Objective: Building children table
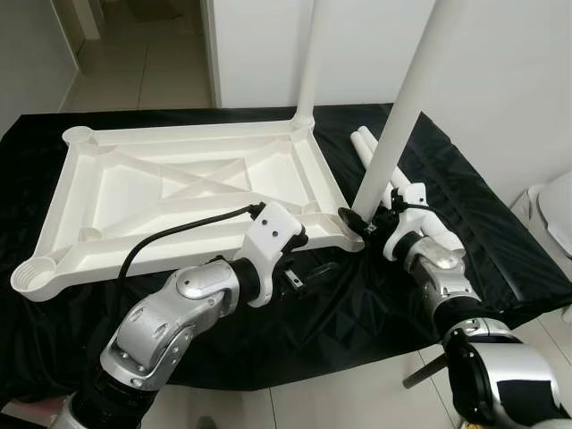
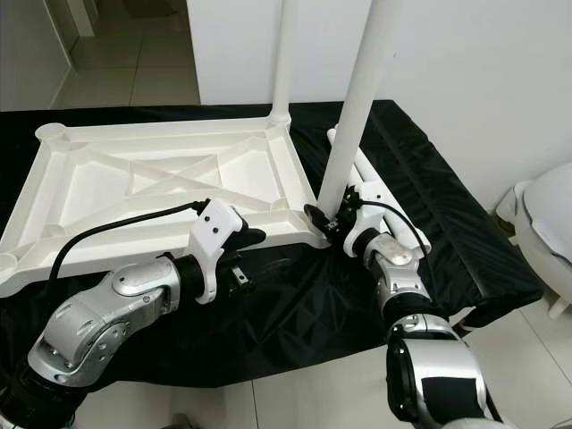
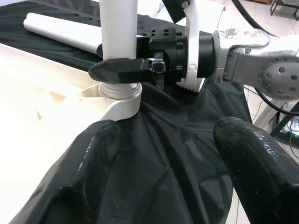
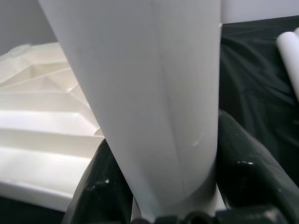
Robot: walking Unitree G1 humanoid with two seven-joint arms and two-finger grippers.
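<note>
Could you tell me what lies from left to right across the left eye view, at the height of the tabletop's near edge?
Upturned white plastic tabletop → left gripper, jaws open over the black cloth → upright white table leg held by the right gripper → loose white legs lying flat.

Bare black cloth (image 1: 357, 295) lies open between the spread left gripper (image 1: 308, 273) and the right gripper (image 1: 365, 221), whose black fingers (image 3: 122, 70) clamp the upright white tubular leg (image 1: 402, 107), blocking that corner socket (image 3: 117, 100)
</note>
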